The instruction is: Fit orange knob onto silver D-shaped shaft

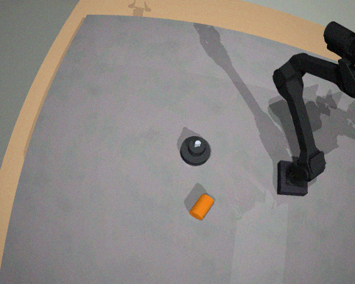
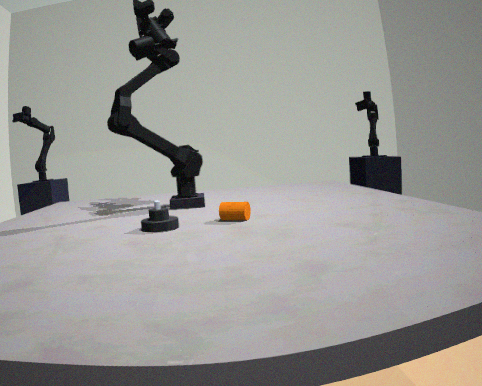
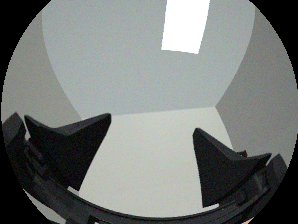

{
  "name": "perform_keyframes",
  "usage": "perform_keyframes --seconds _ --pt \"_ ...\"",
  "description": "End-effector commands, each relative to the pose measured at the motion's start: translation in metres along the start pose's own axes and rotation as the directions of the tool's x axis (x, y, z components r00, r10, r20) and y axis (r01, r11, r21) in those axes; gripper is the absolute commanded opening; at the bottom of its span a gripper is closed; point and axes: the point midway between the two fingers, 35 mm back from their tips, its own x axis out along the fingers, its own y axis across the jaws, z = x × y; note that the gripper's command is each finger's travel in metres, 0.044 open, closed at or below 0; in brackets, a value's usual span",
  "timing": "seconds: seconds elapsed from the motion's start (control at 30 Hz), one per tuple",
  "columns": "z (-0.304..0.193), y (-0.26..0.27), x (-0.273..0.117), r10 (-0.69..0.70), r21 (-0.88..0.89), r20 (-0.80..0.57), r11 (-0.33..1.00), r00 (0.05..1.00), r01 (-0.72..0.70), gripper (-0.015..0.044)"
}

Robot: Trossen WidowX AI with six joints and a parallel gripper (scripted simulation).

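Note:
The orange knob (image 1: 202, 207) (image 2: 234, 211) is a cylinder lying on its side on the table. Its hole cannot be made out. The round dark pedestal (image 1: 194, 160) (image 2: 159, 224) stands near it, with a narrower step on top. The short silver shaft (image 1: 197, 143) (image 2: 157, 204) points straight up from the pedestal, with nothing on it; its flat side is too small to tell. My gripper (image 3: 153, 125) is open and empty in the wrist view, its two black fingers wide apart with only wall and ceiling beyond them. It is raised high above the table, far from knob and pedestal.
The grey table top (image 1: 110, 206) (image 2: 284, 285) has a wooden border (image 1: 40, 96) in the top view. My arm's base (image 1: 292, 187) (image 2: 187, 201) stands beyond the pedestal. Two other arms stand on dark blocks (image 2: 43, 195) (image 2: 375, 174) in the background.

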Motion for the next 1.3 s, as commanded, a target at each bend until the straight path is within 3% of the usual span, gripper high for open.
perform_keyframes --seconds 0.0,0.1,0.3,0.5,0.67,0.97,1.27 --pt "0.005 -0.002 0.0 -0.006 -0.001 0.017 1.0 1.0 0.006 0.0426" --pt "0.079 -0.032 -0.008 -0.081 -0.011 0.258 0.996 0.963 0.087 0.044" --pt "0.164 -0.052 -0.041 -0.13 -0.021 0.531 0.986 0.837 0.167 0.044" --pt "0.256 -0.054 -0.113 -0.126 -0.023 0.807 0.97 0.578 0.244 0.044" --pt "0.309 -0.036 -0.188 -0.068 -0.027 0.946 0.958 0.317 0.285 0.044" --pt "0.344 0.032 -0.336 0.112 -0.05 0.977 0.947 -0.181 0.317 0.044" --pt "0.301 0.104 -0.482 0.263 -0.094 0.71 0.955 -0.654 0.282 0.044"
